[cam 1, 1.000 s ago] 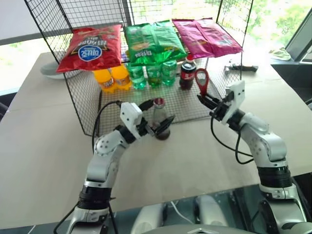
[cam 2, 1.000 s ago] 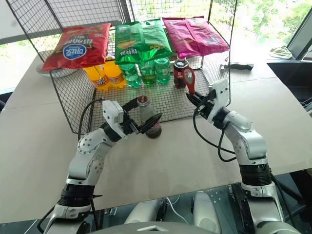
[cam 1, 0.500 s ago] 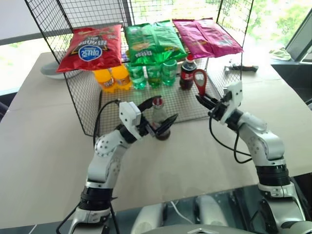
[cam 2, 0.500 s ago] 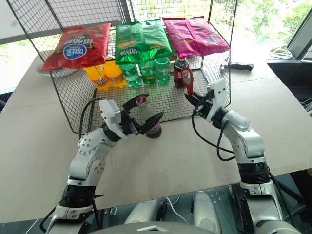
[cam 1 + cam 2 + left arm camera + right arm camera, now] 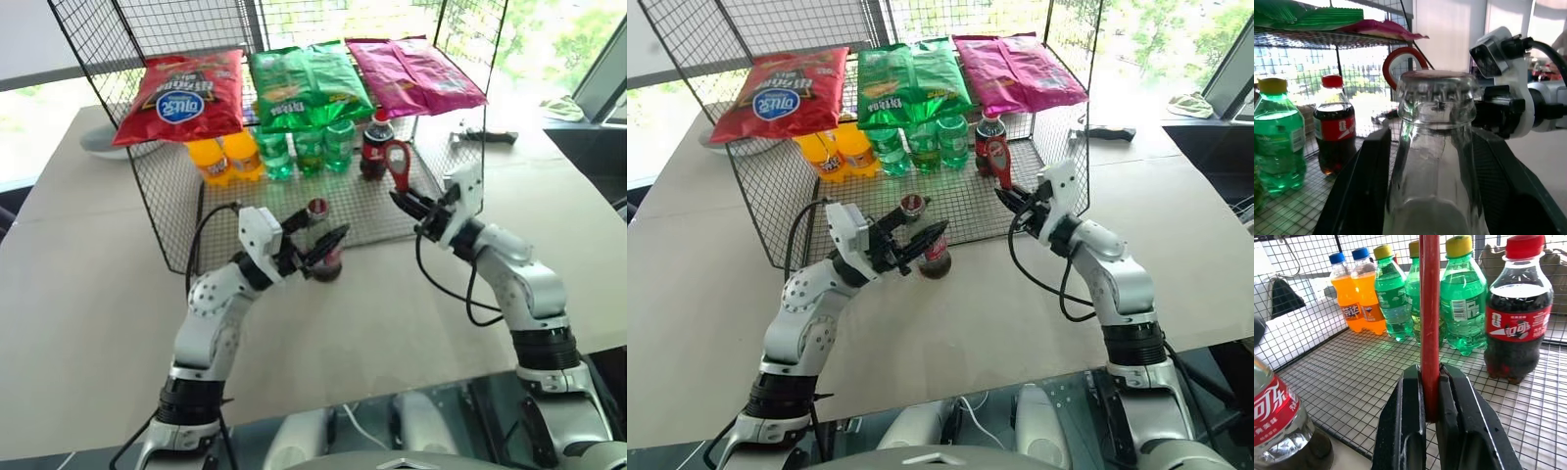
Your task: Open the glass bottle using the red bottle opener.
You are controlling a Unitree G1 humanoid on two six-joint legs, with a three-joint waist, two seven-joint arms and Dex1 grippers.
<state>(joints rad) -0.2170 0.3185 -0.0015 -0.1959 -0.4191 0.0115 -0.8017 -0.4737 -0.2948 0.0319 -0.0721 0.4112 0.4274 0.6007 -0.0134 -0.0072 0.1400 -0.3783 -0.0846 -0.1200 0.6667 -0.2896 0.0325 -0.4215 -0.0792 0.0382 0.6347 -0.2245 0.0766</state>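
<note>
My left end effector has its two black fingers closing around the glass bottle, not yet gripping it, at the neck just below the metal crown cap; the fingers are on either side of the glass. The bottle stands upright on the counter, just in front of the wire rack's lower shelf, its cap on. My right end effector is clamped on the handle of the red bottle opener, which stands upright above the fingers with its ring head at the top. In the right wrist view the red handle sits pinched tight between the two fingers. The opener is off to the right of the bottle and apart from it, its ring head roughly at cap height or a little above, not touching the cap. Behind the opener, on the rack's lower shelf, stand a plastic cola bottle, green plastic bottles and orange soda bottles, with snack bags lying on the shelf above.
</note>
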